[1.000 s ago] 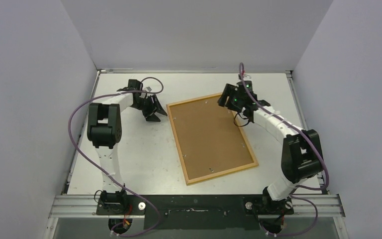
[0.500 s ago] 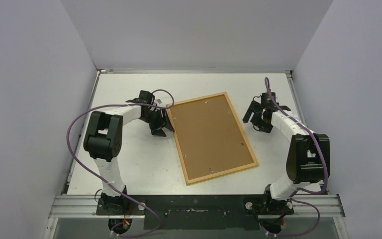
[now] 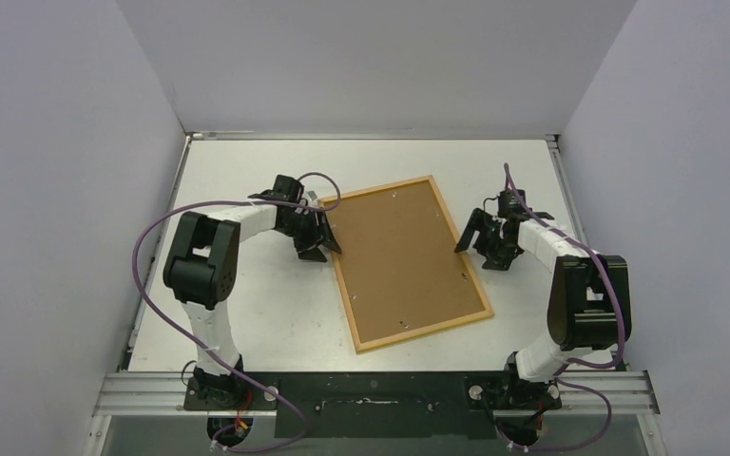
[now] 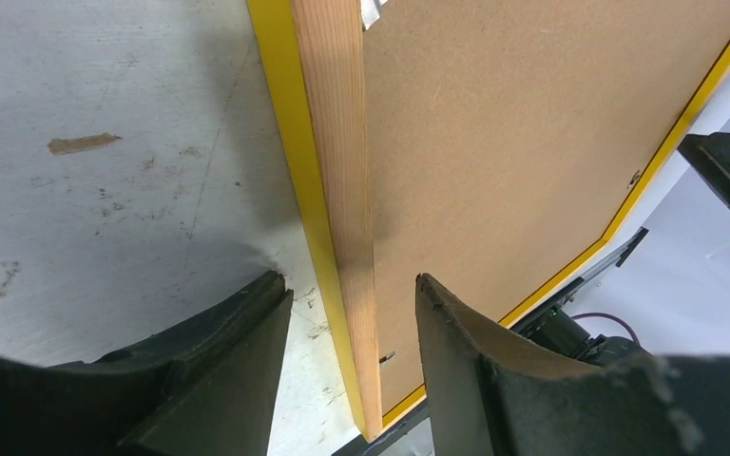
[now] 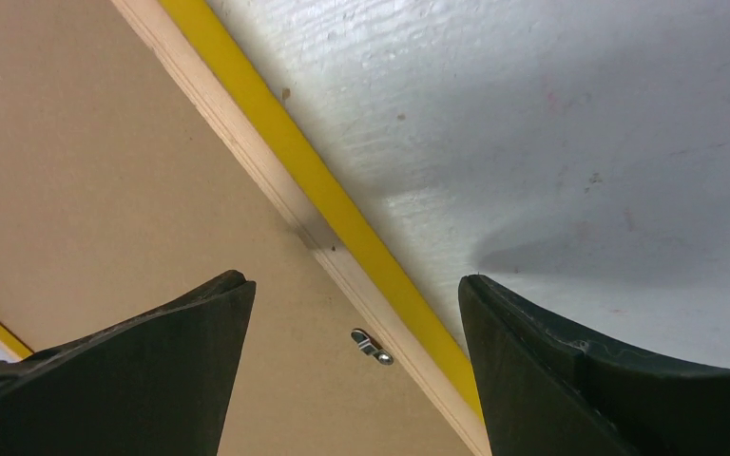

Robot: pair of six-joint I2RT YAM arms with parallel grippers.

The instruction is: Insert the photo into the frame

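The frame (image 3: 424, 332) lies face down in the middle of the table, wooden-orange back edge up, with the brown backing board (image 3: 404, 261) set in it. The photo is hidden. My left gripper (image 3: 321, 242) is open and straddles the frame's left edge (image 4: 342, 142): one finger over the table, the other over the backing board (image 4: 513, 123), and neither pinches. My right gripper (image 3: 480, 249) is open wide over the frame's right edge (image 5: 290, 142), with a small metal clip (image 5: 371, 346) between its fingers. In the wrist views the left gripper (image 4: 352, 283) and the right gripper (image 5: 354, 280) hold nothing.
White table (image 3: 247, 304) with grey walls on three sides. A metal rail (image 3: 371, 389) with the arm bases runs along the near edge. Purple cables loop off both arms.
The left gripper moved right up to the frame's left edge. The right gripper left the frame's far corner, came nearer along the right edge and opened wider. The frame did not move.
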